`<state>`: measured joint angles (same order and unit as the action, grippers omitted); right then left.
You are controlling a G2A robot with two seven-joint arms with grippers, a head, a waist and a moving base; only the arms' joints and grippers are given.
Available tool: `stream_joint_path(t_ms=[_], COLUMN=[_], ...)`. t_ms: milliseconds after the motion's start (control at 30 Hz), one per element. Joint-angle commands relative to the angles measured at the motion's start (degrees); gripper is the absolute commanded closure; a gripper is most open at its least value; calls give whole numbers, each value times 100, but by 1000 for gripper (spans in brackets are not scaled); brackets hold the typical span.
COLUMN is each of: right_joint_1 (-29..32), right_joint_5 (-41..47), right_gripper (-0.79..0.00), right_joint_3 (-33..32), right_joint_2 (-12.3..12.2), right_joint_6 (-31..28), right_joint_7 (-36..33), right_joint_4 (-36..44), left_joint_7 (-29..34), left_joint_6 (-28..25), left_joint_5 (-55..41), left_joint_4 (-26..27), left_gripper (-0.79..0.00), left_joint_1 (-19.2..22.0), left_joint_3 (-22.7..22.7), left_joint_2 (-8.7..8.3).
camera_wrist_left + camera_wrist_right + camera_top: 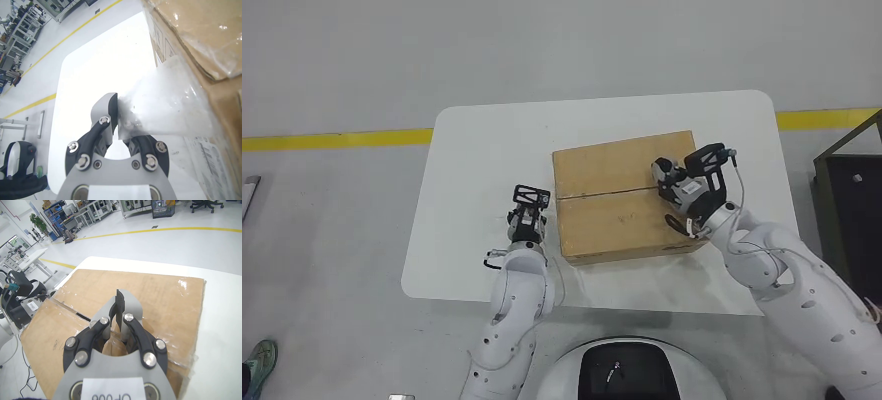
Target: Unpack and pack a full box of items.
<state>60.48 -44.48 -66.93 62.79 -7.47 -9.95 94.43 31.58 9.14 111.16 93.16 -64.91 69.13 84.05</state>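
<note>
A closed brown cardboard box (622, 200) wrapped in clear tape sits mid-table, its top flaps meeting at a centre seam (81, 315). My left gripper (116, 108) is beside the box's left side wall (223, 106), shut on a strip of clear tape (170, 98) that stretches from the fingers to the box's corner. In the top view the left gripper (528, 200) is just left of the box. Over the right part of the box top (160, 298) is my right gripper (119, 300), shut with nothing between its fingers; the top view shows this gripper (664, 173) near the seam's right end.
The white table (482, 180) has bare surface to the left of the box and behind it. A dark metal rack (852, 190) stands off the table's right side. A yellow line (332, 140) runs across the floor behind the table.
</note>
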Motion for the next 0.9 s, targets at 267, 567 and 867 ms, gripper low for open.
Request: stream_joint_path(t_ms=[267, 567, 867], right_joint_1=[5, 18, 55], right_joint_5=[-24, -64, -91], right_gripper=[0, 0, 0], right_joint_3=[-24, -37, -78], right_joint_2=[55, 101, 141], right_joint_6=[-12, -47, -39], right_joint_7=[-10, -40, -51], right_joint_4=[-28, -40, -12], left_joint_7=[-61, -71, -121], left_joint_6=[167, 396, 411], left_joint_5=[487, 708, 709], left_joint_4=[366, 798, 1138], left_gripper=[-265, -785, -785], left_joint_1=[-52, -81, 97], left_joint_3=[-13, -23, -226], left_joint_2=[17, 58, 138])
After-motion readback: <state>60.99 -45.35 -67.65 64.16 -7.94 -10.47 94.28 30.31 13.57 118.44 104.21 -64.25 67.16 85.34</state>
